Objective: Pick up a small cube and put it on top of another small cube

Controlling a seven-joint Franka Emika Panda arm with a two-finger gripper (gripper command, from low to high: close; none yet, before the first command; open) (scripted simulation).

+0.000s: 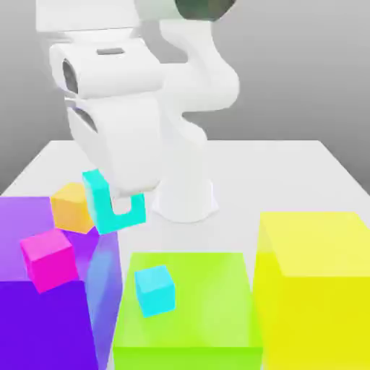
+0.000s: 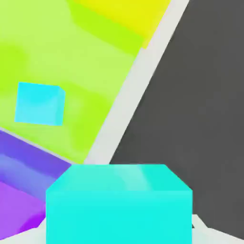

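"Holding what?"
"Teal cube [image 2: 119, 214], pinched in the gripper [image 1: 121, 206], at the exterior view's left."
"Next?"
"Clear the orange cube [image 1: 71, 208], centre over the intended cube, lower gently."

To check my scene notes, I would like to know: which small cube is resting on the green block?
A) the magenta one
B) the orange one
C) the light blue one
C: the light blue cube sits on the upper face of the green block, near its edge at the exterior view's left.
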